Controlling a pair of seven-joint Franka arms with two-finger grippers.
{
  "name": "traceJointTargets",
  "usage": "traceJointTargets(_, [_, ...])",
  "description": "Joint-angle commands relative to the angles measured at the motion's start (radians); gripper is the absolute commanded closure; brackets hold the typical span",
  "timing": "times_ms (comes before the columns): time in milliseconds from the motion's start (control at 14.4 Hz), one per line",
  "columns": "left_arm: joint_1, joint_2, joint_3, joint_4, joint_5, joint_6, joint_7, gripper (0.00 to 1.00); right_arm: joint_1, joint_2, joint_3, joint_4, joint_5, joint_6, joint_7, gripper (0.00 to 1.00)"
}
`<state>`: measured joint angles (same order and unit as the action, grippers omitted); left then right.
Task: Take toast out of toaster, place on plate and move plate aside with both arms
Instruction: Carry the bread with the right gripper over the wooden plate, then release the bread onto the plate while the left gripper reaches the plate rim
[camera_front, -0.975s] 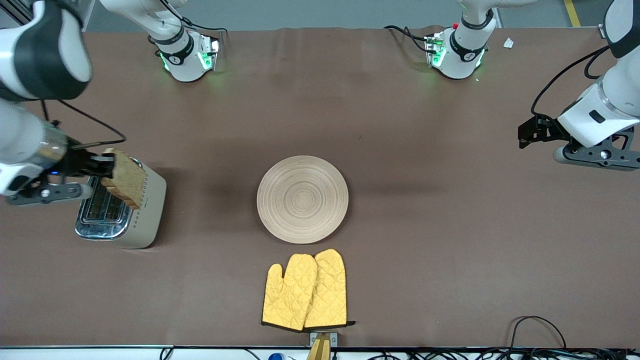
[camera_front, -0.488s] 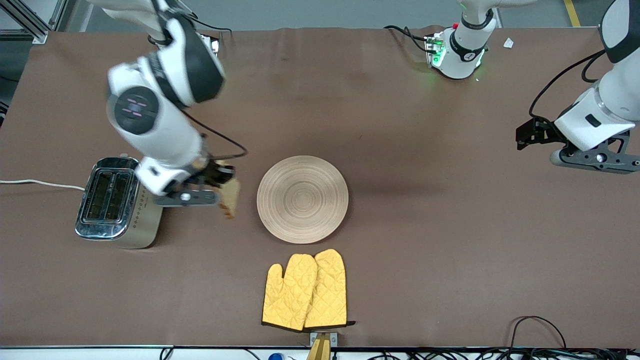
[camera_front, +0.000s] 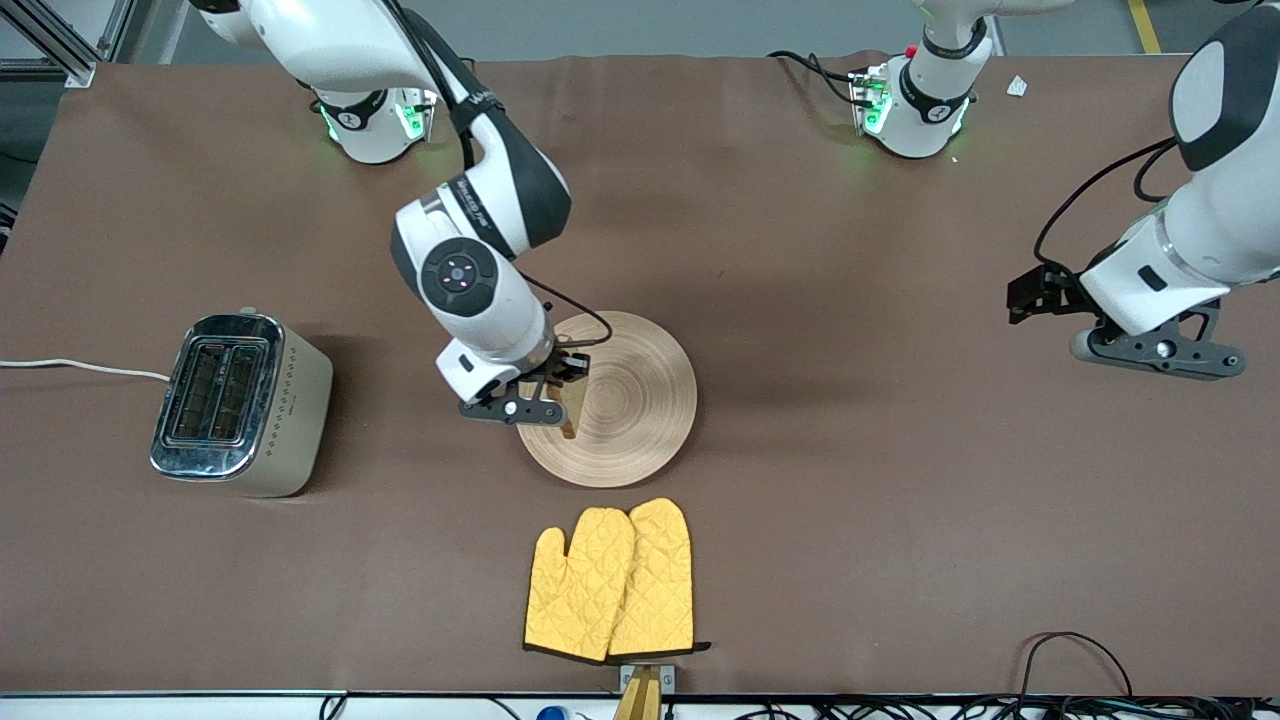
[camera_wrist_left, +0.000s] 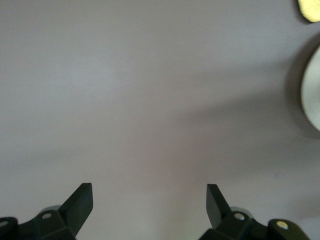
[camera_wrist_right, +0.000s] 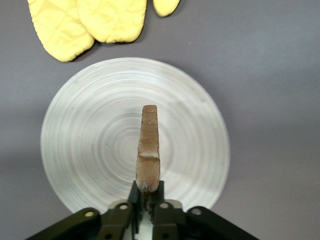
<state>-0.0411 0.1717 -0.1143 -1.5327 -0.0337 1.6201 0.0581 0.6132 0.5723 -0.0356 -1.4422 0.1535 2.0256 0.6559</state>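
Note:
The round beige wooden plate (camera_front: 620, 400) lies mid-table and also shows in the right wrist view (camera_wrist_right: 100, 145). My right gripper (camera_front: 562, 385) is shut on the toast (camera_front: 568, 410), a brown slice held on edge over the plate's rim toward the right arm's end. In the right wrist view the toast (camera_wrist_right: 149, 150) stands edge-on between my right gripper's (camera_wrist_right: 148, 192) jaws, above the plate. My left gripper (camera_front: 1022, 295) is open and empty, hanging over bare table toward the left arm's end; its wrist view (camera_wrist_left: 149, 195) shows bare cloth and the plate's edge (camera_wrist_left: 312, 95).
A silver two-slot toaster (camera_front: 235, 405) stands toward the right arm's end, its slots empty. A pair of yellow quilted oven mitts (camera_front: 612, 580) lies nearer the front camera than the plate, and also shows in the right wrist view (camera_wrist_right: 85, 22).
My right arm has carried the toast from the toaster across the table to over the plate. My left arm has drifted slightly toward the plate.

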Motion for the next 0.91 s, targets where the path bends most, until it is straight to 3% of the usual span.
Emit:
traceJointTargets(0, [0.016, 0.064, -0.001, 0.013, -0.122, 0.043, 0.045, 0.0, 0.005, 0.003, -0.012, 0.008, 0.034, 0.012, 0.033, 0.13])
traceJointTargets(70, [0.018, 0.089, 0.001, 0.014, -0.156, 0.064, 0.066, 0.0, 0.0, 0.001, -0.013, 0.009, 0.032, 0.009, 0.03, 0.0])
traceJointTargets(209, [0.02, 0.149, 0.002, 0.013, -0.247, 0.095, 0.12, 0.0, -0.01, -0.003, -0.015, 0.017, 0.031, 0.002, 0.024, 0.0])
traceJointTargets(557, [0.038, 0.346, 0.004, -0.001, -0.639, 0.136, 0.326, 0.01, -0.042, -0.037, -0.032, 0.022, 0.0, 0.004, 0.001, 0.0])
traceJointTargets(836, [-0.011, 0.434, -0.024, -0.079, -0.857, 0.303, 0.404, 0.06, -0.162, -0.11, -0.036, 0.017, -0.02, -0.025, -0.126, 0.0])
